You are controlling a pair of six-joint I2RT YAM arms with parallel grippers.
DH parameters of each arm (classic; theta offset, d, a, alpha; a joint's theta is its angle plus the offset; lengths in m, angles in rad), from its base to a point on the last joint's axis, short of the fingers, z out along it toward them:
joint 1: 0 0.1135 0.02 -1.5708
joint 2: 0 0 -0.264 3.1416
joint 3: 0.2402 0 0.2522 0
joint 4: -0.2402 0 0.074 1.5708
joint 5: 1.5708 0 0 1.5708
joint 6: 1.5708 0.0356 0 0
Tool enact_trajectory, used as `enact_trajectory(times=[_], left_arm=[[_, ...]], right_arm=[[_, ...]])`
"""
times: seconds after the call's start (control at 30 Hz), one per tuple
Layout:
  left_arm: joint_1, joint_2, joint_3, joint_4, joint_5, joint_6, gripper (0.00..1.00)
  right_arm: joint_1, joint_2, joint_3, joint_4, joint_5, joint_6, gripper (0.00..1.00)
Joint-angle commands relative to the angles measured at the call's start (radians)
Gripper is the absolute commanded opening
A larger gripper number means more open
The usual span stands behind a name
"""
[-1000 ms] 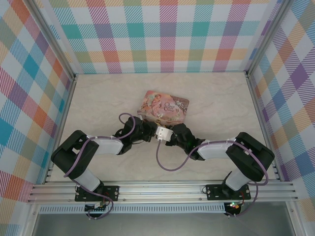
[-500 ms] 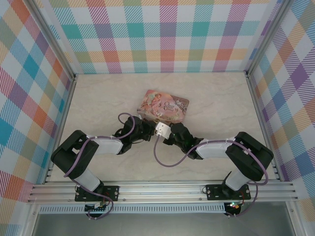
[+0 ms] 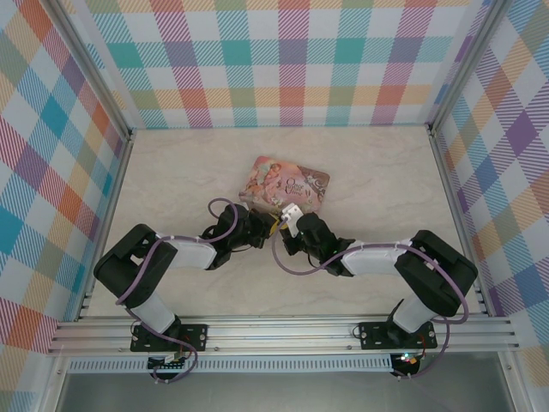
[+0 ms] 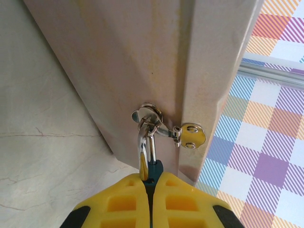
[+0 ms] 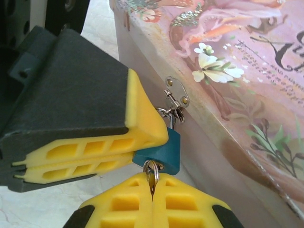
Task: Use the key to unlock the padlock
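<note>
The tiny blue padlock (image 5: 161, 149) hangs by its thin metal shackle (image 4: 145, 147) from the hasp (image 4: 156, 121) on the front wall of the pink pictured tin (image 3: 286, 187). My left gripper (image 4: 151, 178) is shut on the padlock's body from the side; its yellow fingers (image 5: 95, 142) show in the right wrist view. My right gripper (image 5: 153, 185) is shut on the dark key (image 5: 151, 179), whose ring (image 5: 151, 167) sits against the padlock's underside, with the blade hidden in the keyhole. In the top view both grippers meet at the tin's near edge, left (image 3: 266, 230) and right (image 3: 286, 232).
The tin's wall (image 4: 142, 61) stands right behind the padlock, and its lid (image 5: 228, 61) rises to the right of my right fingers. The pale marble table (image 3: 377, 197) spreads around the tin, closed in by checked walls (image 3: 283, 60).
My right gripper has turned and closed at the padlock, with the key at its underside. The left arm has barely moved and keeps hold of the padlock.
</note>
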Motion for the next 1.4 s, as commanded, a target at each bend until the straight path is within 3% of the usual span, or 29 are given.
enact_trajectory(times=[0.0, 0.1, 0.17, 0.23, 0.3, 0.4, 0.5, 0.7, 0.8, 0.93, 1.07, 1.2, 1.37], left_arm=[[-0.014, 0.009, 0.029, 0.064, 0.007, 0.016, 0.0], [-0.014, 0.01, 0.027, 0.053, 0.0, 0.028, 0.0], [-0.014, 0.007, 0.026, 0.03, -0.007, 0.043, 0.0], [-0.013, 0.004, 0.026, 0.006, -0.017, 0.07, 0.0], [-0.014, 0.004, 0.025, -0.018, -0.028, 0.099, 0.0], [-0.014, 0.007, 0.024, -0.061, -0.039, 0.151, 0.0], [-0.014, 0.013, 0.022, -0.086, -0.047, 0.192, 0.0], [-0.014, 0.045, 0.038, -0.13, -0.058, 0.281, 0.0], [-0.014, 0.075, 0.043, -0.127, -0.061, 0.314, 0.0], [-0.014, 0.118, 0.056, -0.08, -0.034, 0.34, 0.01], [-0.012, 0.117, 0.065, -0.059, -0.02, 0.372, 0.28], [-0.008, 0.069, 0.062, -0.077, -0.031, 0.412, 0.44], [0.005, -0.02, 0.048, -0.171, -0.07, 0.452, 0.56]], right_arm=[[0.001, 0.001, 0.006, 0.03, -0.078, 0.127, 0.0], [0.001, 0.0, -0.004, 0.022, -0.083, 0.114, 0.0], [0.0, -0.012, -0.019, 0.02, -0.078, 0.097, 0.05], [-0.002, -0.033, -0.03, -0.001, -0.082, 0.073, 0.15], [-0.013, -0.067, -0.038, -0.044, -0.116, 0.044, 0.35], [-0.048, -0.139, -0.051, -0.127, -0.191, 0.023, 0.54], [-0.105, -0.222, -0.06, -0.206, -0.294, 0.028, 0.67], [-0.245, -0.334, -0.034, -0.336, -0.372, 0.155, 0.8], [-0.329, -0.332, -0.018, -0.372, -0.398, 0.258, 0.81], [-0.37, -0.306, -0.012, -0.398, -0.355, 0.294, 0.84], [-0.437, -0.292, -0.005, -0.38, -0.405, 0.371, 0.91], [-0.488, -0.267, 0.025, -0.367, -0.489, 0.419, 0.97], [-0.525, -0.224, 0.055, -0.352, -0.539, 0.451, 1.0]])
